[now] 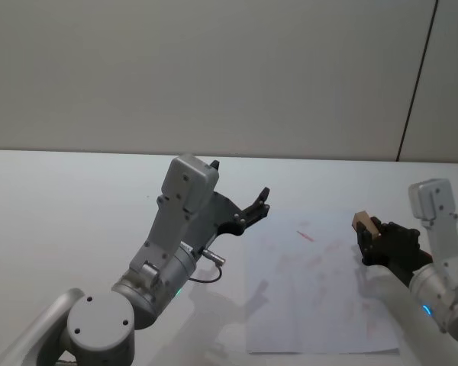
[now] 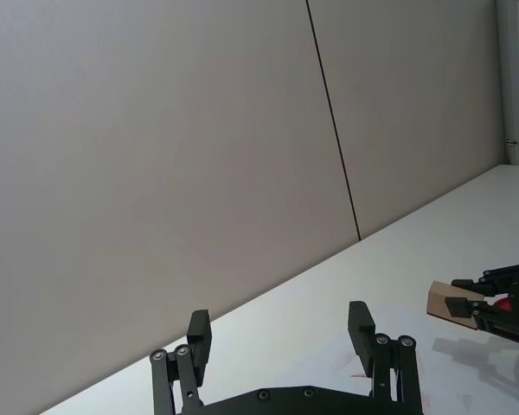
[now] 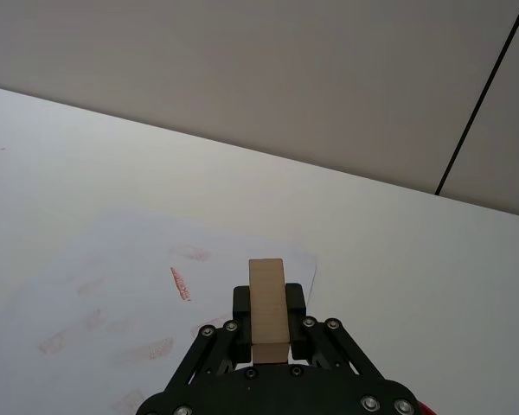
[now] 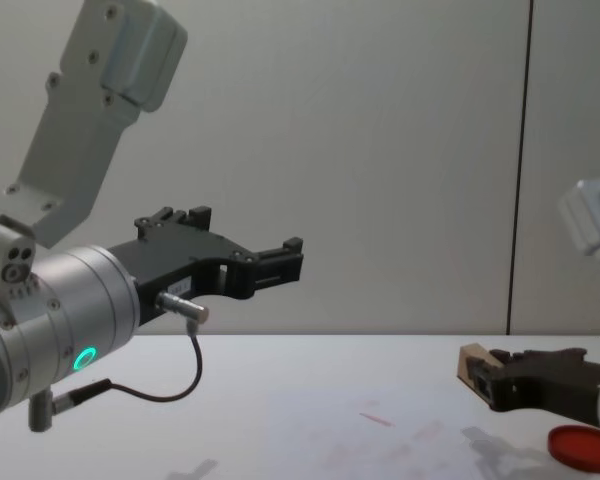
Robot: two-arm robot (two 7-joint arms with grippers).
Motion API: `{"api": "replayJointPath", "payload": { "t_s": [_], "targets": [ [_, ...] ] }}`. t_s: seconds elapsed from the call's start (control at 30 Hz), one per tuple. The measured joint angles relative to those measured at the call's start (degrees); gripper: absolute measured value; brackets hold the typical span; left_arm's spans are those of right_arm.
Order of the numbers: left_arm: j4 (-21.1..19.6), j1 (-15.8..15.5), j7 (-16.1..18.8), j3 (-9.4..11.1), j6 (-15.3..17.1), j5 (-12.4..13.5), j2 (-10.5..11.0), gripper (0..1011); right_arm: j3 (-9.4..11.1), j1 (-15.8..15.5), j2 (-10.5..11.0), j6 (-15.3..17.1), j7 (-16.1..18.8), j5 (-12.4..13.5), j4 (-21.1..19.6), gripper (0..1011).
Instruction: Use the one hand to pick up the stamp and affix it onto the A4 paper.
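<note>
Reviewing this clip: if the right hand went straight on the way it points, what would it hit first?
Likely nothing soon: the right hand, stamp leading, points nearly level above the far corner of the A4 paper; depth is unclear.

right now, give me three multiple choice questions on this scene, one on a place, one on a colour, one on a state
1. Where is the stamp?
A) lying flat on the A4 paper
B) between the fingers of the right hand
C) in the left hand

2. What colour are the marks on the A4 paper?
A) red
B) blue
C) green

3. How is the left hand?
A) shut on the stamp
B) shut with nothing in it
C) open, with nothing between its fingers

Answers:
1 B: the right wrist view shows the tan block clamped between the black fingers, off the sheet.
2 A: faint red streaks show on the white sheet.
3 C: the left wrist view shows its two fingers wide apart with an empty gap between them.
</note>
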Motion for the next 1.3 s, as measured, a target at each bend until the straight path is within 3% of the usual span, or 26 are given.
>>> {"api": "replayJointPath", "payload": {
  "t_s": [0.63,1.3],
  "targets": [
    [0.0,0.0,0.0,0.0,0.0,0.0,0.0,1002,-2.25,1.32,-3.51,3.41,-6.41,1.68,0.75,226],
    [0.0,0.0,0.0,0.0,0.0,0.0,0.0,1002,-3.05,2.72,-5.75,1.65,-7.73,4.18,5.44,226]
  ]
}}
